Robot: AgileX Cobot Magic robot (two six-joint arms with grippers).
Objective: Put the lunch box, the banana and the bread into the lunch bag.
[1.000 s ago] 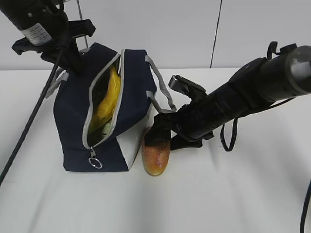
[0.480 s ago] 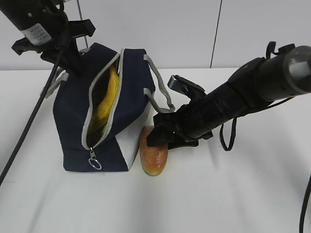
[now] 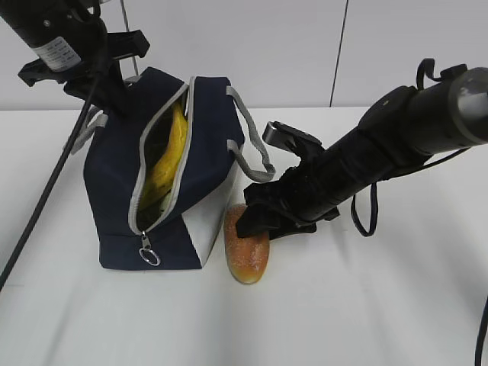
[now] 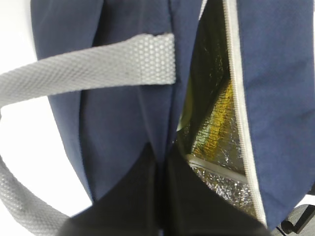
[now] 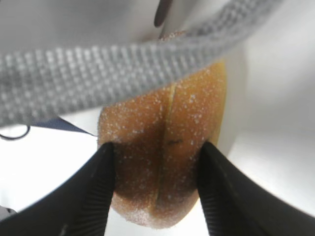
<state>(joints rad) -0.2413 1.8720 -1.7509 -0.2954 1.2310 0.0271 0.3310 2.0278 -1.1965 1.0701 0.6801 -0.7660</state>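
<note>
the bread [image 3: 247, 254] lies on the desk [image 3: 366, 305] just beside the white side panel of the bag [image 3: 164, 171], its long axis running from the bag's base out toward the camera. the right end effector [image 3: 255, 221] sits over the roll's far end, reaching in low from the right, and in the right wrist view its two fingers [image 5: 96, 189] stand on either side of the bread [image 5: 165, 157], pressed to the crust, so it looks clamped on the roll across its short axis. a grey handle strap [image 5: 123, 78] crosses just above the roll in that view, between the wrist and the bag.

what matters for the coming move is that the bag's mouth is up and to the left of the roll: the zipper [image 3: 179, 145] gapes along the slanted top face, with the banana [image 3: 164, 164] already inside, showing yellow through the gap. the lunch box cannot be picked out for certain. i judge the roll must be lifted clear of the strap, carried left and tipped end-first into the slit.

the right arm is far the nearer; it stretches almost level across the desk from the right edge. the left arm hangs above the bag's back corner, and the left end effector [image 4: 160, 196] is closed on the bag's fabric beside the opening, apparently holding the mouth steady.
</note>
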